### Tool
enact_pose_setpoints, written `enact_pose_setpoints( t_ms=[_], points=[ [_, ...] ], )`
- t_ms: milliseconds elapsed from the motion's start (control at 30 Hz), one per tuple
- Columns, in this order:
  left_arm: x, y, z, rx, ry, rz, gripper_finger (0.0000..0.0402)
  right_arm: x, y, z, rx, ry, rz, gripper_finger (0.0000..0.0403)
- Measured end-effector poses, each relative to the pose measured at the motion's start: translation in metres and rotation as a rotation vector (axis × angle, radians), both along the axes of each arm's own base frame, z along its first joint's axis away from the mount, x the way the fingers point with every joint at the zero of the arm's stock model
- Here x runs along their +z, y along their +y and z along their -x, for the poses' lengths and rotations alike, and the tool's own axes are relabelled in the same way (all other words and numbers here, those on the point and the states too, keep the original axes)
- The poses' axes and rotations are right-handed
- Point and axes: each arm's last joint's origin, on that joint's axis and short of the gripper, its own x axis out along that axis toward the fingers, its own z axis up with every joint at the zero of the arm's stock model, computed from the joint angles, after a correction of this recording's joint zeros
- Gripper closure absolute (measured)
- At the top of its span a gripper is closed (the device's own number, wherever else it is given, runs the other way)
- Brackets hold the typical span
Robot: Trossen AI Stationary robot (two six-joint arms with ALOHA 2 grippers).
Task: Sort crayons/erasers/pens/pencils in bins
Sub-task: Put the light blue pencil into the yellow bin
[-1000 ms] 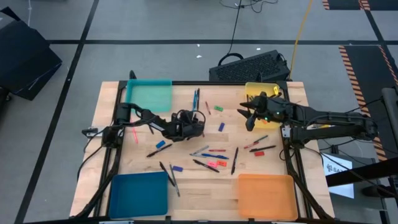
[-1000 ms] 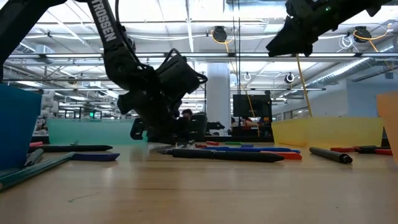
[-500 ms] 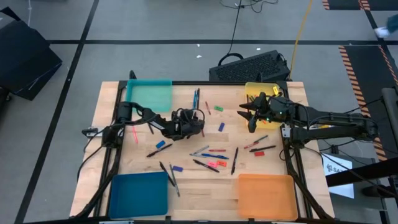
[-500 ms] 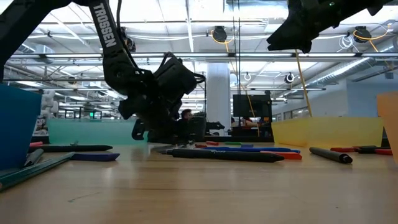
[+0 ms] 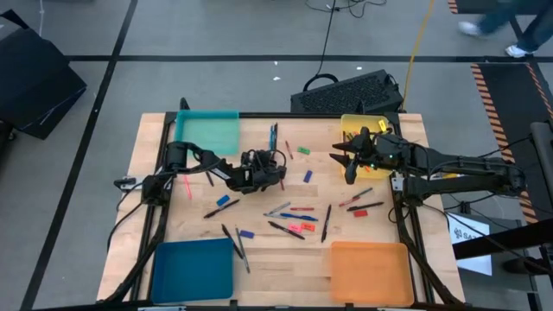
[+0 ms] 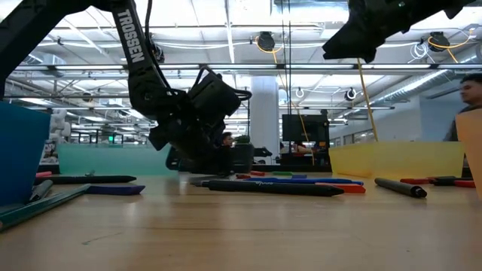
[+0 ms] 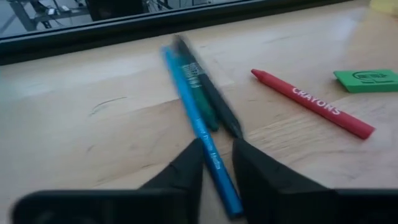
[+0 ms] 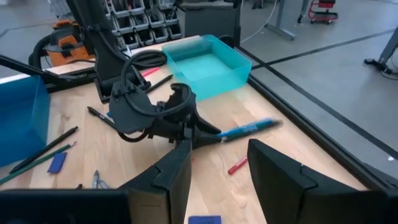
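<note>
A blue pen [image 7: 199,118] lies near the table's far middle beside a dark pen [image 7: 208,93] and a green stick [image 7: 208,112]. My left gripper [image 5: 276,159] is low over the wood at their near ends, its fingers narrow around the blue pen [image 8: 249,128]. My right gripper [image 5: 348,169] hangs open and raised in front of the yellow bin [image 5: 365,128], with nothing between its fingers. A red crayon [image 7: 311,102] and a green eraser [image 7: 367,78] lie close by. Pens, pencils and erasers [image 5: 294,220] are scattered at mid-table. My left gripper is closing on the blue pen near its near end [image 7: 219,171] with its two fingers. The fingers come low and slanting from the near left and lie roughly along the pen. The pen's far part [image 7: 177,74] stretches away over the wood, beside the dark pen.
The teal bin [image 5: 207,131] stands far left, the dark blue bin [image 5: 192,268] near left, the orange bin [image 5: 369,269] near right. A dark case with a handle lies past the far edge. A person [image 6: 471,113] shows in the room behind.
My left gripper has gone toward the table's far edge, up to the near ends of the pens, and has dipped lower toward the wood.
</note>
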Motion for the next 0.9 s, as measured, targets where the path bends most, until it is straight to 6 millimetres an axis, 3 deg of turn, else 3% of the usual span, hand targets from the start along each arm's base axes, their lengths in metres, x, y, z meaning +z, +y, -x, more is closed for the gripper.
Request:
enact_pose_setpoints(
  t_ms=[167, 467, 667, 900],
  points=[
    [0.0, 0.0, 0.0, -0.013, 0.005, 0.006, 0.0385, 0.004, 0.001, 0.001, 0.025, -0.036, 0.015, 0.0255],
    [0.013, -0.001, -0.001, -0.097, 0.076, 0.007, 0.0367, 0.011, 0.003, 0.011, 0.03, -0.073, 0.027, 0.0255],
    [0.043, -0.002, 0.003, -0.148, 0.113, 0.001, 0.0387, 0.008, 0.003, 0.014, 0.029, -0.038, 0.022, 0.0255],
    [0.097, -0.004, 0.012, -0.16, 0.103, -0.017, 0.0373, 0.005, 0.003, 0.015, 0.041, 0.016, 0.062, 0.0249]
  ],
)
